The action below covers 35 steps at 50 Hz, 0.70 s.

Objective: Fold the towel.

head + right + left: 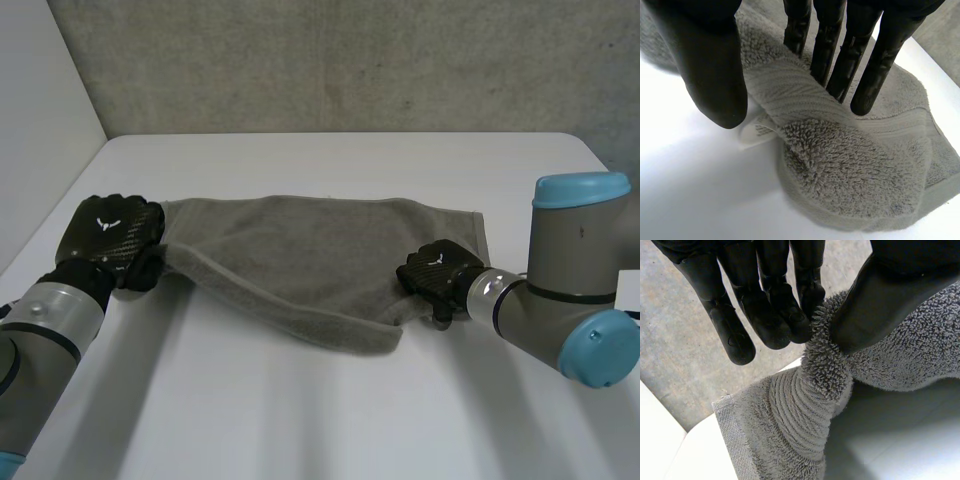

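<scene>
The white tabletop takes up most of the head view, with a rough grey wall behind it and a plain white panel along its left side. One grey terry towel lies spread across the middle of the tabletop, stretched between the two arms. Its far edge runs fairly straight, and its near edge sags in a slant down to a rolled fold near the right hand. Nothing else lies on the tabletop around the towel or blocks either hand from it. Two arms come in from the near side: the left arm ends at the towel's left end, and the right arm, with its light-blue caps, ends at the towel's near right corner. The left hand grasps the towel. In the left wrist view a bunch of the towel's end is pinched between the thumb and the fingers. The right hand is released. In the right wrist view its straight fingers rest their tips on the towel's ribbed band, and the thumb hangs just beside that edge. One small white label sticks out from under the towel there, close to the thumb.
</scene>
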Motion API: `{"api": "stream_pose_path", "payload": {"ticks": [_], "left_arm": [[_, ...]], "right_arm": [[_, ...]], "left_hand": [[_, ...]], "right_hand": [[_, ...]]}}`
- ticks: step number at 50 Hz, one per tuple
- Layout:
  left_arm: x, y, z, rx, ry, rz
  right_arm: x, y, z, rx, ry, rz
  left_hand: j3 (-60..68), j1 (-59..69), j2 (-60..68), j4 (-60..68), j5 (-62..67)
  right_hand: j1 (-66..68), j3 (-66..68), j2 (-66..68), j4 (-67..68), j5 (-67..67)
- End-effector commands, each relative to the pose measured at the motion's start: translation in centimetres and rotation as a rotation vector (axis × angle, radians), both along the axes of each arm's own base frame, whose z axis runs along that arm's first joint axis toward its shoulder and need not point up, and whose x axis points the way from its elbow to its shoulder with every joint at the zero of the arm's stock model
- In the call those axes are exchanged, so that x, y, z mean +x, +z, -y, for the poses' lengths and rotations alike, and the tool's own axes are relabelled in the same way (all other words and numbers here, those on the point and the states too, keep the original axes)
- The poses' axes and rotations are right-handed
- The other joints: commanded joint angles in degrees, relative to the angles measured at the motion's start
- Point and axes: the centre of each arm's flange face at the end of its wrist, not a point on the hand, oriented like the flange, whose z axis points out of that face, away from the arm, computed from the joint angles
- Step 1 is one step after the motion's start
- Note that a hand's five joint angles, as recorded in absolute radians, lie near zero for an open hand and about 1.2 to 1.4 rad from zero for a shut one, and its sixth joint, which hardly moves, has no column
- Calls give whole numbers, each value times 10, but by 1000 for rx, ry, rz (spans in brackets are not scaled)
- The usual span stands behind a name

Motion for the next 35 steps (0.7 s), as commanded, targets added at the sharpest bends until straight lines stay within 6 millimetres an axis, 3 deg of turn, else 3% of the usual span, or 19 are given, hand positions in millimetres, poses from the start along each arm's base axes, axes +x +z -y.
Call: {"api": "stream_pose_path", "payload": {"ticks": [1,2,5,8,9,11,12,14,18,23,28,32,33,34,35], "left_arm": [[0,5,-2,-2,2,-32],[0,6,-2,0,2,-37],[1,8,-5,3,2,-41],[2,13,-8,1,3,-49],[2,13,-8,1,3,-49],[2,20,-12,-5,-10,-65],[2,20,-12,-5,-11,-65],[3,24,-13,-10,-29,-80],[6,23,-10,-7,-30,-83],[10,19,-6,8,-22,-82],[10,9,-3,43,-20,-74],[9,4,1,60,-20,-73],[9,2,2,68,-19,-71],[9,-1,3,78,-19,-69],[9,-2,3,78,-19,-69]], "right_arm": [[0,-5,6,-20,-27,3],[-1,-2,7,-24,-34,4],[-8,7,10,-29,-53,8],[-15,34,4,-31,-52,5],[-15,34,4,-31,-52,5],[-26,59,-10,70,-38,-18],[-26,59,-11,71,-37,-18],[-32,80,-23,178,35,-41],[-31,90,-33,242,142,-81],[-22,81,-8,209,152,-115],[-9,54,36,169,97,-136],[2,40,55,128,94,-133],[9,35,59,107,101,-132],[19,29,60,89,112,-136],[19,28,60,89,112,-136]], "left_hand": [[5,19,5,2,11],[5,19,5,2,11],[5,19,5,2,11],[5,19,5,2,11],[5,19,5,2,11],[5,19,5,2,11],[5,19,5,2,11],[5,19,5,2,11],[5,19,5,2,11],[5,19,5,2,11],[5,19,5,2,11],[5,19,5,2,11],[5,19,5,2,11],[5,19,5,2,11],[5,19,5,2,11]], "right_hand": [[240,236,237,240,238],[346,342,343,346,344],[347,343,344,347,345],[347,343,344,347,345],[347,343,344,347,345],[347,343,344,347,345],[347,343,344,347,345],[347,343,344,347,345],[347,343,344,347,345],[347,343,344,347,345],[347,343,344,347,345],[347,343,344,347,345],[286,282,283,286,284],[114,110,111,114,112],[112,108,109,112,110]]}}
